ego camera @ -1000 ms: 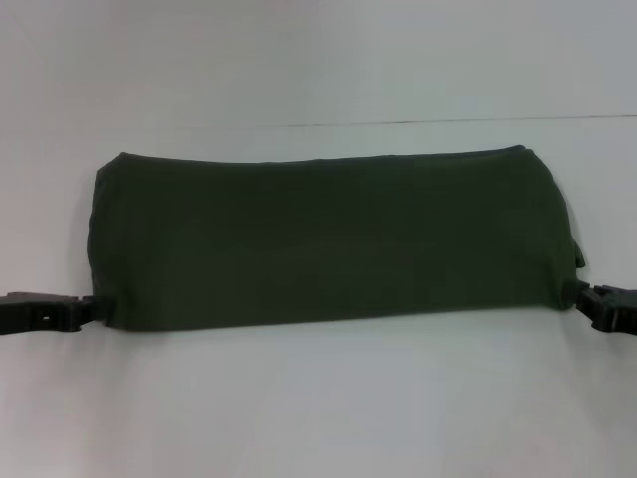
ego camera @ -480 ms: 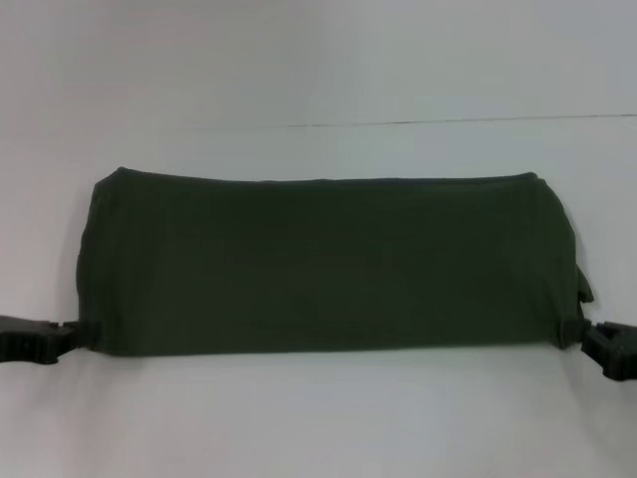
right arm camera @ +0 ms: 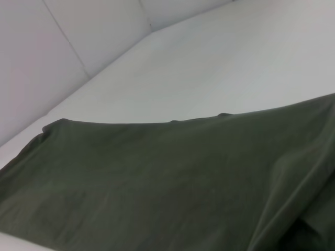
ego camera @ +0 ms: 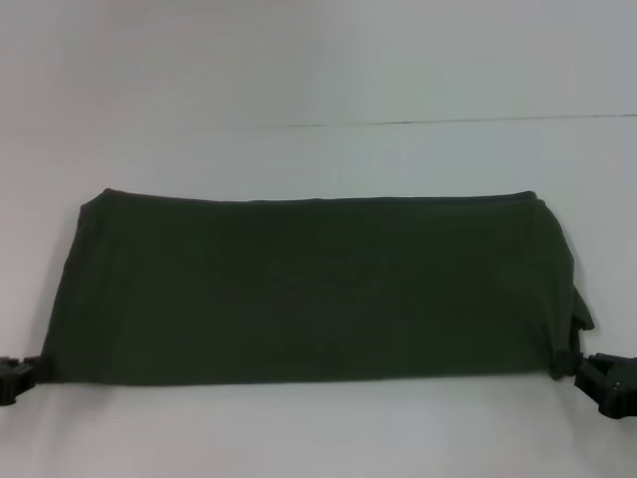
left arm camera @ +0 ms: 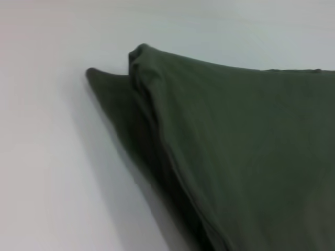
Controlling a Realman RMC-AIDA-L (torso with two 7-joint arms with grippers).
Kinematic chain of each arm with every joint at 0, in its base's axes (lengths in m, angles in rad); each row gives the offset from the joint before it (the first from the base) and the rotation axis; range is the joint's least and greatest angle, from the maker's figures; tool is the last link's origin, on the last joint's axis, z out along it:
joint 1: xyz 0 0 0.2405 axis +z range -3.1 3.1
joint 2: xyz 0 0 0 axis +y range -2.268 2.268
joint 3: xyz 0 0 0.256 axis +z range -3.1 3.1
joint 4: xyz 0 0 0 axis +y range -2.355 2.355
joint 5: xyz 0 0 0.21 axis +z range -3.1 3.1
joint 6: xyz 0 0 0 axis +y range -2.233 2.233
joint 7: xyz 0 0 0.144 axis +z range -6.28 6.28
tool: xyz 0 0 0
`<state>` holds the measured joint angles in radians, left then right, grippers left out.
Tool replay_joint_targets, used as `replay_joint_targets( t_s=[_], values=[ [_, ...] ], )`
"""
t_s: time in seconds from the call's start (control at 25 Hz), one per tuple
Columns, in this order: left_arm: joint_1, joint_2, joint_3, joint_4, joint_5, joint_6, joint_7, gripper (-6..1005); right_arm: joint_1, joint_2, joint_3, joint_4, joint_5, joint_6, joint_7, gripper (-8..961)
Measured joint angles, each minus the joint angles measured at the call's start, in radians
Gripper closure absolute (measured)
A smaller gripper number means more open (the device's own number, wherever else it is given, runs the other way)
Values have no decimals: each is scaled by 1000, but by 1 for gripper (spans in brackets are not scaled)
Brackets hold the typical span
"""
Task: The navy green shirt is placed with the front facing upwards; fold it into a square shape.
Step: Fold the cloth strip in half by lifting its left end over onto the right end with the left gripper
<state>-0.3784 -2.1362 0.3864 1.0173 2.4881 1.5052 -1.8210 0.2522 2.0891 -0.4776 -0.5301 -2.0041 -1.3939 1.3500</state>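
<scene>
The left tool [ego camera: 18,376] is being kept pinched on the near left corner of the navy green shirt [ego camera: 309,289], and the right tool [ego camera: 585,370] is being kept pinched on the near right corner, so that the near edge is being held taut between them, probably for a further fold. The shirt is being shown as a long folded band, plain side up, lying across the middle of the white bench [ego camera: 318,60]. Bare surface is being left on the far side up to a thin seam line, and a somewhat wider strip is being left on the near side.
</scene>
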Motion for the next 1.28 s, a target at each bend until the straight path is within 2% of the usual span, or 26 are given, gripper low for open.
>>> replay_joint_targets(
  t_s=[0.28, 0.64, 0.84, 1.04, 1.16, 1.28],
  values=[
    [24, -8, -21, 2, 3, -1, 29, 957, 0, 0, 0, 6, -31, -29, -2, 866],
    [6, -8, -22, -8, 3, -19, 20, 953, 5, -10, 7, -3, -46, -40, -3, 793],
    [3, -4, -49, -8, -6, -19, 8, 951, 4, -11, 54, -12, -38, -45, -4, 731],
    [-9, -1, -91, -8, -14, -29, -22, 880, 16, -17, 97, -16, -38, -28, -4, 581],
    [-14, 1, -119, -9, -35, -31, -33, 666, 21, -18, 126, -24, -37, 1, -1, 478],
    [-14, 2, -138, -9, -86, -32, -34, 527, 23, -19, 167, -34, -37, 10, -5, 347]
  ],
)
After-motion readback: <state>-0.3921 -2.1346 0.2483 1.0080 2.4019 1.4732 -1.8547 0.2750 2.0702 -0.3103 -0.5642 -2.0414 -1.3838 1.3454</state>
